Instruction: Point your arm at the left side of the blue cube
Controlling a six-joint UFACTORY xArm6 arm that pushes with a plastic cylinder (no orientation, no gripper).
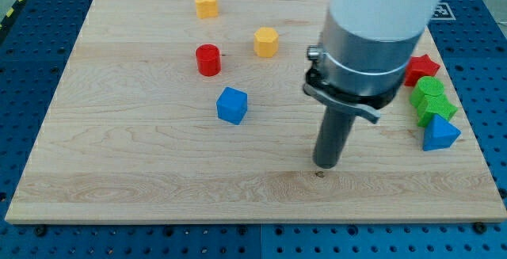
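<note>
Blue cube sits mid-board, slightly toward the top edge. My tip, a bare rod with no claw to open or close, rests well to its right, nearer the bottom edge. Cube looks light, rigid and easily slid; I'd approach its left face without nudging it.

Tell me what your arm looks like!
My arm is a fat white tube up top, then a shiny grey metal ring with a dark clamp. Below it hangs a straight dark rod. My tip is thick and blunt, touching the wooden board.
</note>
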